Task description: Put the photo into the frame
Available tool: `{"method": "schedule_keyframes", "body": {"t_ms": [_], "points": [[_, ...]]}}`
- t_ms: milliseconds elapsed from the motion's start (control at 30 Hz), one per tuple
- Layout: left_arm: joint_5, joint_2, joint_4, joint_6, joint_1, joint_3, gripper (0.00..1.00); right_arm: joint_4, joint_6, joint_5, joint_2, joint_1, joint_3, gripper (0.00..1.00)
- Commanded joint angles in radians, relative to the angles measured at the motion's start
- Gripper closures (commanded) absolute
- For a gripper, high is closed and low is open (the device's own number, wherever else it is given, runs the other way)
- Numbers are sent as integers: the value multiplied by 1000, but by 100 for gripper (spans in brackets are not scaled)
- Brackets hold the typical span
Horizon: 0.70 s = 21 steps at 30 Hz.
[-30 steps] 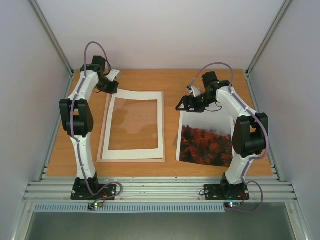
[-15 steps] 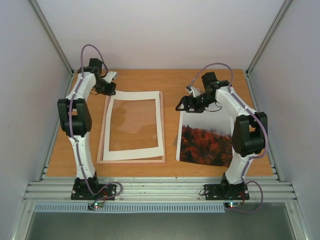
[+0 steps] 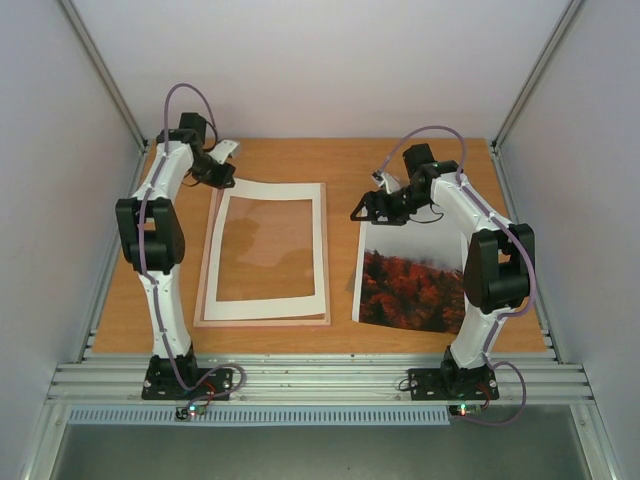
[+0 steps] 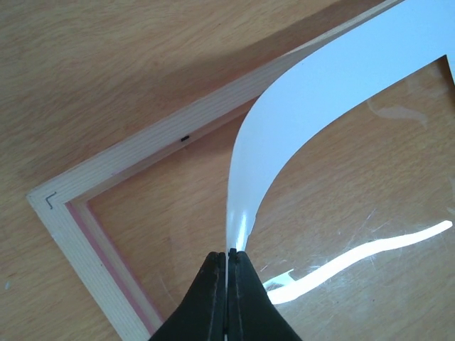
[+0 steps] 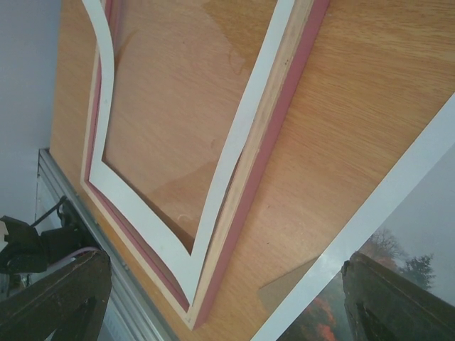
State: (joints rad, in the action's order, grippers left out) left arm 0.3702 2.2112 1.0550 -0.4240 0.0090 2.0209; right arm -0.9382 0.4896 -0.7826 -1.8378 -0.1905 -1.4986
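The frame (image 3: 264, 320), with a thin pale pink border, lies flat left of centre. The white mat (image 3: 321, 250) lies on it. My left gripper (image 3: 220, 177) is shut on the mat's far left corner and holds that corner lifted. In the left wrist view the mat (image 4: 298, 106) curves up into the closed gripper (image 4: 227, 257) above the frame's corner (image 4: 60, 227). The photo (image 3: 410, 282) lies flat to the right, picture side up. My right gripper (image 3: 362, 208) is open and empty, well above the photo's far left corner (image 5: 398, 241), facing the frame (image 5: 274, 142).
The wooden table (image 3: 340, 160) ends at an aluminium rail (image 3: 320, 380) at the near edge. Grey walls close in the left, right and far sides. A strip of bare wood (image 3: 341, 270) separates the frame and the photo.
My left gripper pulled the mat's far corner to the left, then brought it back right, so the mat sits squarer on the frame. The right arm and the photo have not moved.
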Motion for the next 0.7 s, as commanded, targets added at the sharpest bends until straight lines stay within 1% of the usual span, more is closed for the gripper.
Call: {"method": "schedule_keyframes", "body": {"t_ms": [0,167,300,433,467,500,667], "points": [[3,-34,50,-47,-4,56,100,11,-7,-11,-6,-1,4,12],[-28,-53,55,-100,-4,41,100,9,-4,-7,-3,-1,6,12],[-21,-45,66,-117,-4,58,100,10,-4,-9,-4,-1,6,12],[21,-33,97,-88,-4,65,100,9,-4,-7,-6,-1,3,11],[27,-35,96,-81,-37,52,100,9,-4,-7,-6,-1,3,11],[30,-40,85,-73,-44,32,100,9,-5,-7,-6,-1,3,11],[17,-55,36,-16,-47,-43,100,9,-3,-7,-5,-1,1,11]]}}
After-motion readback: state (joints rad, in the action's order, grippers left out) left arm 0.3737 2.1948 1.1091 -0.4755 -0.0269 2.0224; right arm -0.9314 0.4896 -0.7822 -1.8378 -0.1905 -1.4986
